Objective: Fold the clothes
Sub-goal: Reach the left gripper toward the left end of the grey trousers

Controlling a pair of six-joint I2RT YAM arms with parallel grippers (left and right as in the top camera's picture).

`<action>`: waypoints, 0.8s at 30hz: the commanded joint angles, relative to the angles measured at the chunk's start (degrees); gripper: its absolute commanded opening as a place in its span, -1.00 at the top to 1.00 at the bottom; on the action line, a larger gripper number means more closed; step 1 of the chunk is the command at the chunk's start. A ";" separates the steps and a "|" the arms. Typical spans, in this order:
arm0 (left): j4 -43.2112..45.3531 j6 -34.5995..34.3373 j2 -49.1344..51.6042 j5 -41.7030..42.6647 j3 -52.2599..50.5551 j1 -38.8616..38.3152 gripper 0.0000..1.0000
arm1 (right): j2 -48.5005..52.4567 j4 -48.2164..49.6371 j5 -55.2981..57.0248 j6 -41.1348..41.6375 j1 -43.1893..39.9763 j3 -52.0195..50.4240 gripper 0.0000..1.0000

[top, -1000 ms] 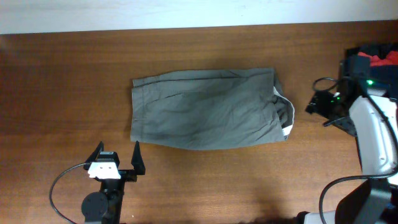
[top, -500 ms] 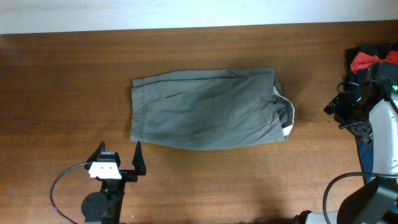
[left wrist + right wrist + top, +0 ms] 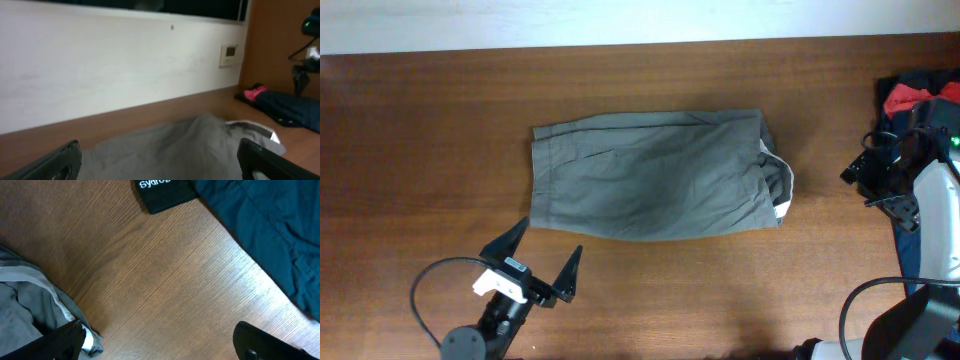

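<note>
Garment: the grey-olive shorts (image 3: 655,190) lie flat in the middle of the wooden table (image 3: 440,130), long side running left to right.
Waist end: it points right, and the pale inner waistband (image 3: 782,195) shows at the open edge.
Left gripper (image 3: 553,234): it sits just off the near left corner of the shorts, high over the table and touching nothing. Its fingers are spread wide with nothing between them.
Left wrist view: the grey cloth fills the space ahead of the two dark fingertips (image 3: 57,162), with a white wall (image 3: 100,65) behind.
Right gripper (image 3: 157,327): it hangs over bare wood to the right of the waistband, clear of the shorts. From above it is a dark tangle, hard to read, but its own camera shows the fingers well apart and empty.
Right edge: a navy-blue garment (image 3: 260,225) with a black label (image 3: 162,192) in white lettering lies there, and a red cloth (image 3: 905,98) lies beside it.
</note>
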 commanded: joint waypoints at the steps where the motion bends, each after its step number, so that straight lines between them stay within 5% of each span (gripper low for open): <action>1: -3.72 -0.48 3.19 -0.72 8.37 0.33 -0.98 | -0.35 0.00 -0.28 0.50 -0.11 1.09 -0.98; 8: -28.68 7.85 27.36 -5.79 35.23 0.33 -0.98 | -0.35 0.00 -0.28 0.50 -0.11 1.09 -0.97; 13: -46.95 12.17 46.47 1.64 53.07 0.31 -0.98 | -0.35 0.00 -0.28 0.50 -0.11 1.09 -0.97; 16: -49.88 11.72 54.45 -2.71 56.13 0.33 -0.99 | -0.35 0.00 -0.28 0.50 -0.11 1.09 -0.97; 19: -51.54 2.60 62.51 -8.48 59.32 0.90 -0.99 | -0.35 0.00 -0.28 0.50 -0.11 1.09 -0.98; 24: -56.65 4.46 78.25 -7.56 66.97 2.38 -0.98 | -0.35 0.00 -0.28 0.50 -0.11 1.09 -0.98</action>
